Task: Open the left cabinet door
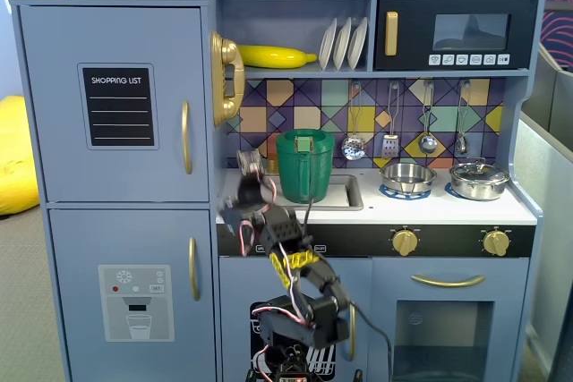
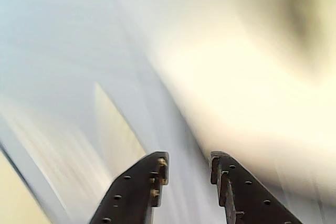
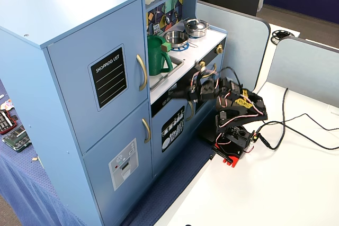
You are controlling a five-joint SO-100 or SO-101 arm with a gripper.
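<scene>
My gripper (image 2: 189, 174) has its fingers slightly apart with nothing between them; the wrist view is blurred. In a fixed view it hangs at the counter's front edge (image 1: 249, 172), and the door handle (image 1: 186, 137) lies up and to the left, its long axis vertical. The door (image 3: 98, 86) is shut. I judge the reach must go up-left; the green pitcher (image 1: 305, 165) stands just right of my fingers

The left cabinet door (image 1: 115, 103) looks like matt painted wood; its handle (image 1: 186, 138) is glossy gold. Right of it, shiny metal pots (image 1: 479, 180) and a glossy green plastic pitcher (image 1: 304, 165).
</scene>
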